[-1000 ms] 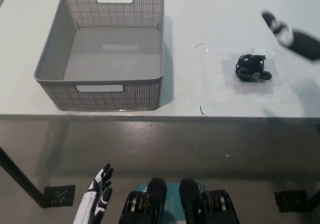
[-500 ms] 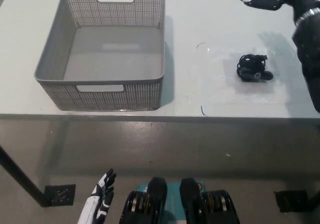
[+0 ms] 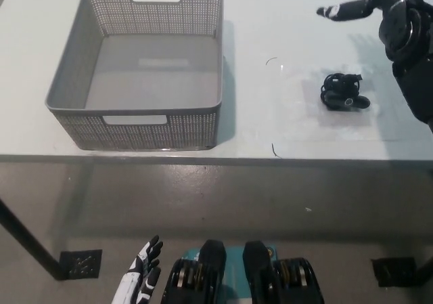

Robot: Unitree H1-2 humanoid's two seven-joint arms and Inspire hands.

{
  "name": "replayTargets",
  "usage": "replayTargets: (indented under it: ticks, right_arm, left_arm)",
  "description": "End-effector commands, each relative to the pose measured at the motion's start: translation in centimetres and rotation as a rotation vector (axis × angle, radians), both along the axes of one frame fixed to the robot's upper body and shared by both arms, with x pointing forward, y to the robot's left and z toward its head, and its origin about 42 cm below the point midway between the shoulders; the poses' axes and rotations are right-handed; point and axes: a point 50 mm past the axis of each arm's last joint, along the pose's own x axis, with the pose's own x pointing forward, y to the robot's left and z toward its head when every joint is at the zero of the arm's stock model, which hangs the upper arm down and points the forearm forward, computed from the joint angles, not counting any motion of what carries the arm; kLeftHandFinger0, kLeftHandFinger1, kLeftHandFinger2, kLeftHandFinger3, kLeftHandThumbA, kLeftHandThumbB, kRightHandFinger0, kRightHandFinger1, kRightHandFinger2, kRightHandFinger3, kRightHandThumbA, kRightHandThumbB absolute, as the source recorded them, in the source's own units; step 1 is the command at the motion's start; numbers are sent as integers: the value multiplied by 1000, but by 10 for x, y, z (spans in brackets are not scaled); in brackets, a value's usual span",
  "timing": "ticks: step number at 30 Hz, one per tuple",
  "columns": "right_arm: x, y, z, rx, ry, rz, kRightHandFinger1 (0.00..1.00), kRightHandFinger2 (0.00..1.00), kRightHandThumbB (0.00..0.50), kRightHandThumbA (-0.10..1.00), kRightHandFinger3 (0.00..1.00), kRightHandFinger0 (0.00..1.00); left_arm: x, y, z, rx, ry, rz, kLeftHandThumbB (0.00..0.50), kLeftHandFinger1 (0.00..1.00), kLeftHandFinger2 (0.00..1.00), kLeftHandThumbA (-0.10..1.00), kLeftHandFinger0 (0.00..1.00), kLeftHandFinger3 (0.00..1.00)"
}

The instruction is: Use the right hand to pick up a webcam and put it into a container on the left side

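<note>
Resting low at near left, white left hand (image 3: 143, 277) hangs with fingers spread, holding nothing. Grey container (image 3: 139, 67) sits left on table (image 3: 270, 19); webcam (image 3: 344, 92) lies right. Black right hand (image 3: 358, 5) hovers beyond it, fingers extended, empty.

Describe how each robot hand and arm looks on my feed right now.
The left robot hand is white with black patches and dark fingertips. The right robot hand is black with a pale fingertip, on a bulky black arm with a round, ringed wrist joint.

The black right hand (image 3: 365, 3) now reaches farther over the tabletop (image 3: 284, 121), while the white left hand (image 3: 143, 277) sits lower.
</note>
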Motion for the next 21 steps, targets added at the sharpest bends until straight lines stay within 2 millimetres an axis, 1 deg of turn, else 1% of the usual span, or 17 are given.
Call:
replayTargets:
  ticks: [1,2,5,6,8,10,12,17,21]
  right_arm:
    - [6,11,23,6,21,-14,1000,1000,500,897,1000,1000]
    - [6,11,21,9,28,-14,1000,1000,500,895,1000,1000]
    - [6,14,8,27,56,-17,1000,1000,500,840,1000,1000]
    - [6,15,2,31,65,-21,1000,1000,500,836,1000,1000]
    - [7,17,-6,36,79,-28,1000,1000,500,836,1000,1000]
    - [5,20,-16,41,88,-27,1000,1000,500,837,1000,1000]
    - [3,22,-23,40,91,-16,1000,1000,499,859,1000,1000]
    - [2,29,-36,28,109,0,1000,1000,500,888,1000,1000]
    - [1,36,-47,40,138,7,1000,1000,493,865,1000,1000]
  left_arm:
    - [1,1,7,-2,-45,-21,287,1000,1000,969,1000,1000]
    - [1,2,7,-1,-44,-21,286,1000,1000,969,1000,1000]
    - [-1,1,7,1,-46,-18,275,1000,1000,954,1000,1000]
    - [0,1,7,1,-48,-15,280,1000,1000,949,1000,1000]
    - [-1,1,7,0,-48,-14,280,1000,1000,946,1000,1000]
    - [-1,1,7,-6,-48,-19,270,1000,1000,936,1000,1000]
    - [-1,1,7,-10,-47,-20,285,1000,1000,924,1000,1000]
    - [0,0,7,-3,-44,-27,276,1000,1000,904,1000,1000]
    - [-2,0,8,1,-41,-23,277,1000,1000,900,1000,1000]
